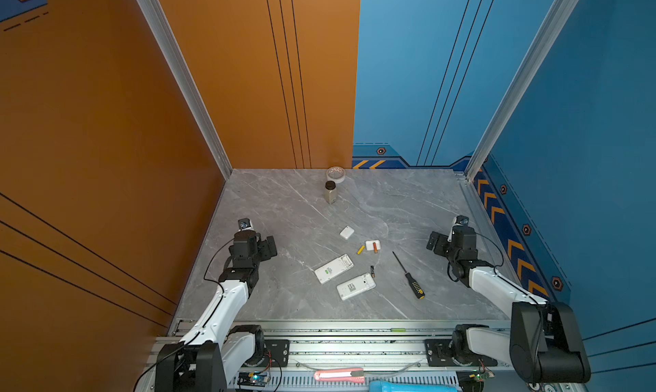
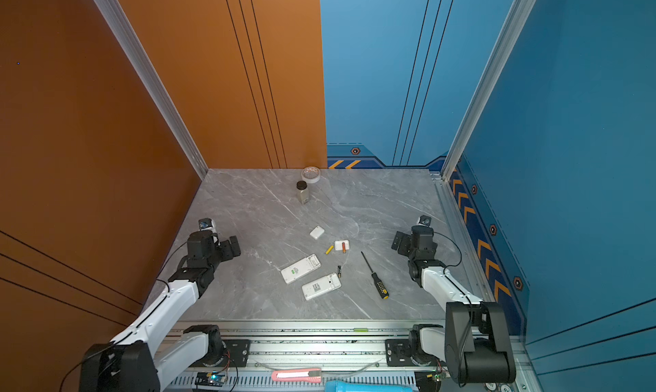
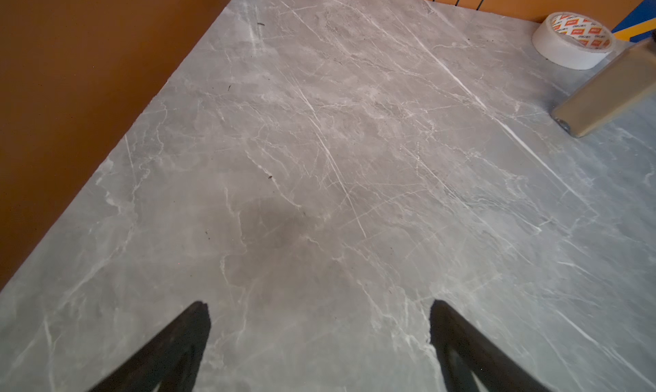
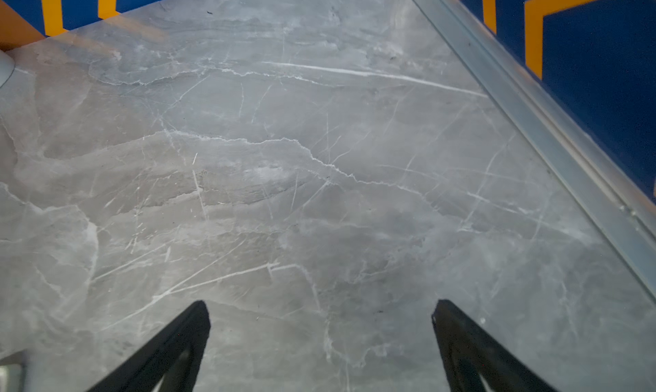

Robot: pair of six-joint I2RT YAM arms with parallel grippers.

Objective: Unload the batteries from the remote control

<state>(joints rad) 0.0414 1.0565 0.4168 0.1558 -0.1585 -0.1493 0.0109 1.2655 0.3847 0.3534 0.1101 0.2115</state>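
Orange-red battery (image 1: 375, 247) (on white cover (image 1: 370, 245))

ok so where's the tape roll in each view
In a top view: tape roll at the table's far edge, near the centre.
In a top view: tape roll, same far-edge spot.
Left wrist: tape roll far across the table, beside the bottle.
Right wrist: cannot be made out.
Shared landmark: the dark-capped bottle, standing just nearer than the roll.

Grey table (image 1: 284, 213) with white marble veins. One yellow battery (image 1: 360, 249), one orange-red battery (image 1: 375, 247), white remote controls (image 1: 333, 269), black-and-yellow screwdriver (image 1: 414, 288). Orange wall (image 1: 106, 124) at frame left, blue wall (image 1: 585, 124) at right with orange chevrons (image 1: 516, 246).
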